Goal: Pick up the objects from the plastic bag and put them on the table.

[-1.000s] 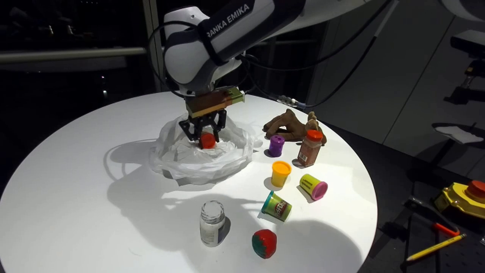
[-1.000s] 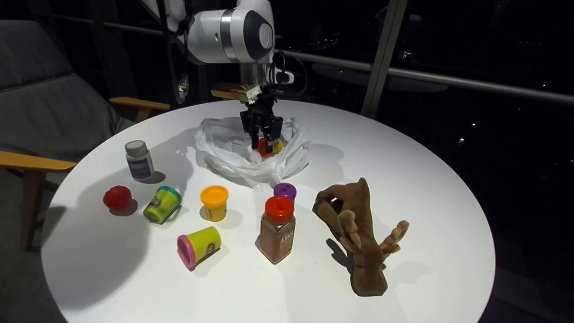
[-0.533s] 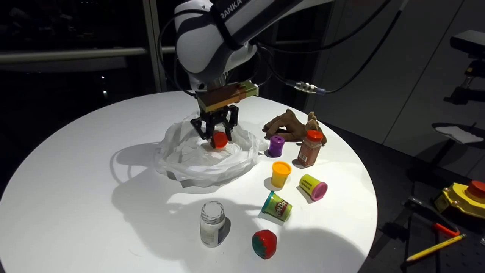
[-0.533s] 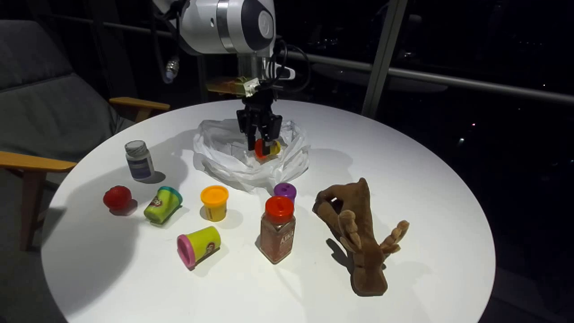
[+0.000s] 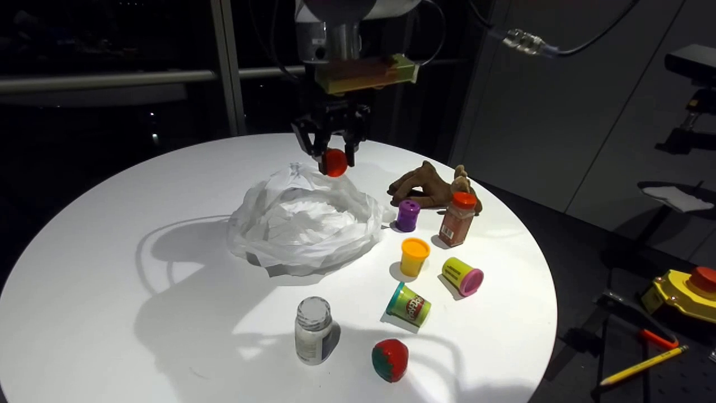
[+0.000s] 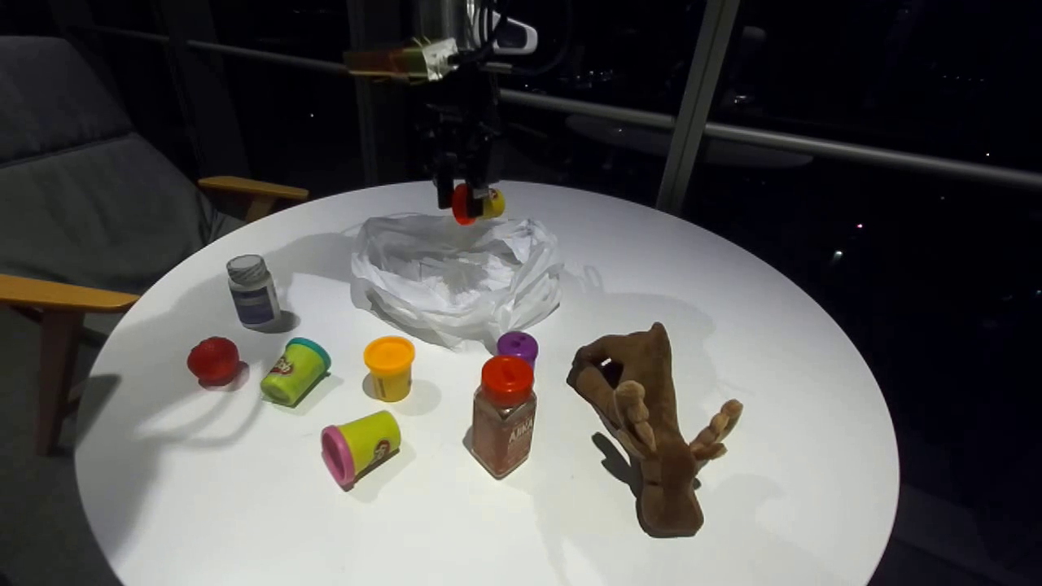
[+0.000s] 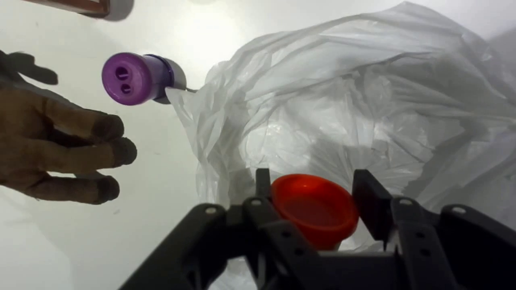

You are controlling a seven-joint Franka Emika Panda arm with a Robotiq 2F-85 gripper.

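You hold a red-lidded yellow tub (image 7: 314,209) above the crumpled plastic bag (image 5: 313,254) on the white table (image 5: 84,291), your gripper (image 5: 337,163) pinched to its width. It appears tipped sideways, though dark fingers (image 6: 476,198) partly hide it in an exterior view. A purple pot (image 7: 127,78) stands just beside the bag, near a brown stuffed animal (image 6: 663,382).

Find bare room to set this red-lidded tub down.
In an exterior view, the table is bare left of the plastic bag and pale jar; in an exterior view, also between bag and right rim, behind the brown animal. Crowded: around the orange tub, purple container and shaker.
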